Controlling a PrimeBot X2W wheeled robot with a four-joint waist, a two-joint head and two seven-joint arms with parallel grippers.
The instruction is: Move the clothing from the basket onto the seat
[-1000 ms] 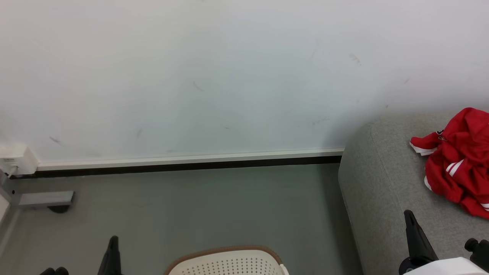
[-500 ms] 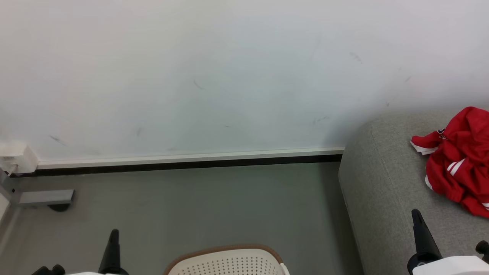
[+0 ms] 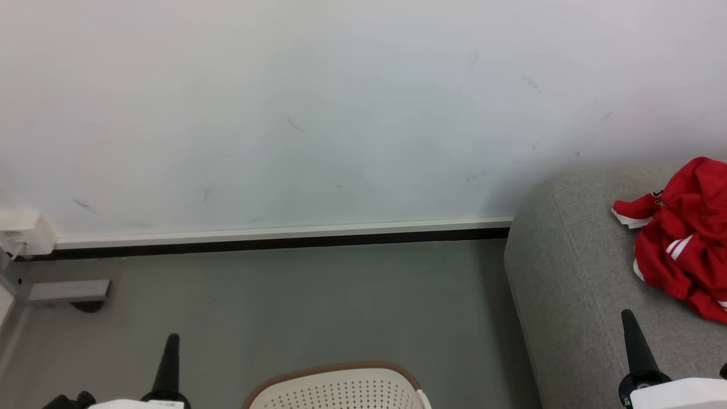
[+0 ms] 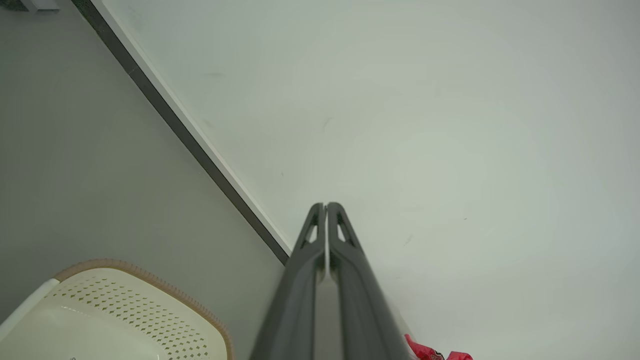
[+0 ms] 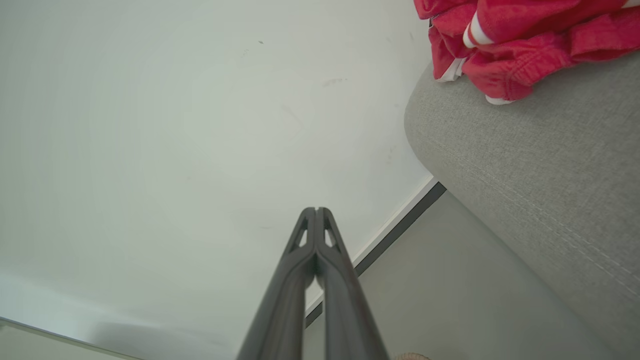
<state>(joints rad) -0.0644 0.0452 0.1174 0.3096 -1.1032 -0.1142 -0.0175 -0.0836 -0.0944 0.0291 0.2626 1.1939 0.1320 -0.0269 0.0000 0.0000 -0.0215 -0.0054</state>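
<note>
1. The red clothing [image 3: 684,238] lies in a heap on the grey seat [image 3: 568,284].
2. The white basket [image 3: 341,392] sits on the floor [image 3: 312,301], left of the seat.
3. My left hand [image 3: 172,341], near the basket, and my right hand [image 3: 627,318], near the seat, are both pressed together, holding nothing.

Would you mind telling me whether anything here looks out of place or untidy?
Only small things: the red garment lies crumpled in a heap on the grey sofa rather than spread flat, and the white wall carries a few dark scuff marks. Nothing looks spilled or broken.
</note>
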